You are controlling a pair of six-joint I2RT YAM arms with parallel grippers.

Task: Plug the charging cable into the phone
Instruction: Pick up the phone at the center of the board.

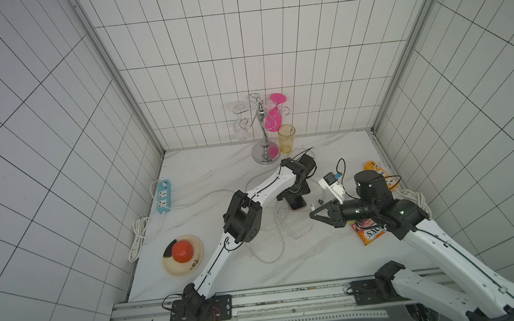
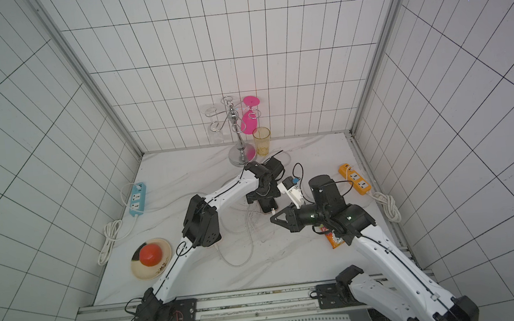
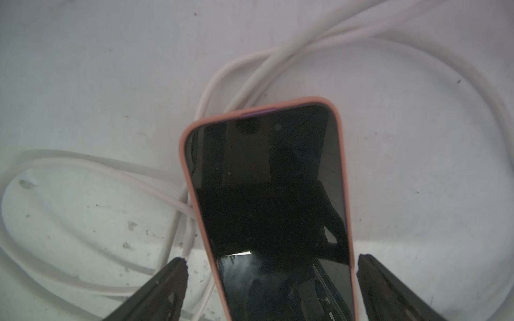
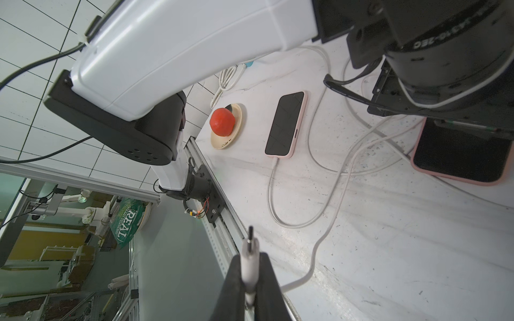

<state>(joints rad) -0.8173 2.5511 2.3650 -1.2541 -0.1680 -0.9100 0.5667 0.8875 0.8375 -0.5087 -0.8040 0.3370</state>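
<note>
Left gripper (image 3: 272, 259): jaws stood wide, straddling the phone (image 3: 267, 180) at lower centre of the left wrist view, with no firm contact evident. It was probably placed to brace the phone against insertion force.
Right gripper (image 4: 250, 257): clamped on the white plug (image 4: 250, 246) at lower centre of the right wrist view. The metal tip was left exposed, presumably for entry into the port.
Charging cable (image 4: 314, 250): trailed slack across the table (image 4: 417, 250), allowing free travel.
Second phone (image 4: 286, 123): lay mid-frame with a cable already attached, and was apparently not the target.
Obscured: the phone's port could not be made out. In both top views the gripper covered most of the phone.
</note>
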